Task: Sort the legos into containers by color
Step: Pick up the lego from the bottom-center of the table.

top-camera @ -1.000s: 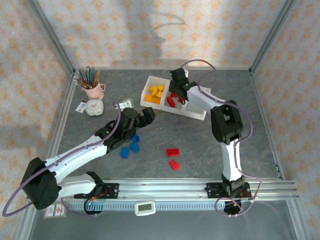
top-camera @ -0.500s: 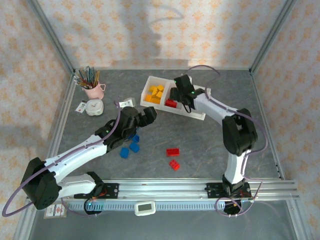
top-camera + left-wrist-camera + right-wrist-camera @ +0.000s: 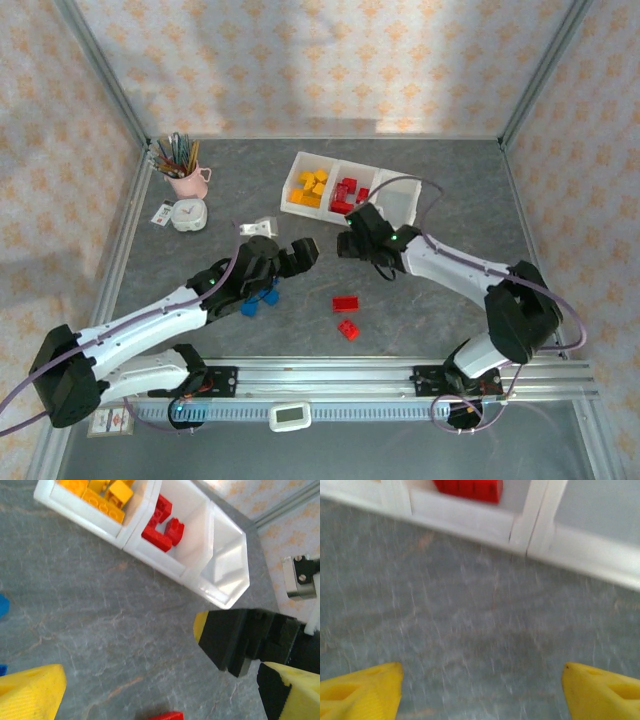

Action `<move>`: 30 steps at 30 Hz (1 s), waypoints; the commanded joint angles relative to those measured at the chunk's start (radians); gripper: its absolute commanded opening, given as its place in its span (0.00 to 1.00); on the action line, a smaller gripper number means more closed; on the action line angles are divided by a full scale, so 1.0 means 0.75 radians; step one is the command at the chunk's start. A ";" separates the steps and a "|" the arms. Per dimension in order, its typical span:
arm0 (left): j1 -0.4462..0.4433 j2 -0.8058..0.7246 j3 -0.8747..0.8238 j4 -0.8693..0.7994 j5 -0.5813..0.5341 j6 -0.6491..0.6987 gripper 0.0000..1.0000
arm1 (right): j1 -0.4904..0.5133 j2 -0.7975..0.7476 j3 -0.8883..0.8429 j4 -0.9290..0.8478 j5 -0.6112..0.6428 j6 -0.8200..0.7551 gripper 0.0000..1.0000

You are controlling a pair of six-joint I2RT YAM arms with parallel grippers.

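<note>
- Red legos (image 3: 346,304), 6 o'clock of right end effector (image 3: 350,243): likely light, rigid, slick; pinch flat sides.
- Left end effector (image 3: 303,250) and right both spread, empty.

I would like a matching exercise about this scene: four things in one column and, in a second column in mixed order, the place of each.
1. yellow legos
2. blue legos
3. loose red legos
4. pink cup

a. middle of the table, towards the front
b. far left corner, holding pencils
c. left-end bin of the tray
d. on the table, left of centre

Pairs: 1-c, 2-d, 3-a, 4-b
</note>
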 commanded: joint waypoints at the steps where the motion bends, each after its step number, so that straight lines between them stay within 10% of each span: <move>1: -0.022 -0.053 -0.065 -0.004 -0.041 -0.075 0.99 | 0.076 -0.085 -0.103 -0.070 0.049 0.139 0.85; 18: -0.026 -0.219 -0.174 -0.107 -0.128 -0.152 0.99 | 0.435 0.048 -0.218 0.006 0.053 0.442 1.00; 30: -0.025 -0.201 -0.171 -0.107 -0.120 -0.146 0.99 | 0.457 0.152 -0.189 0.020 0.097 0.404 0.70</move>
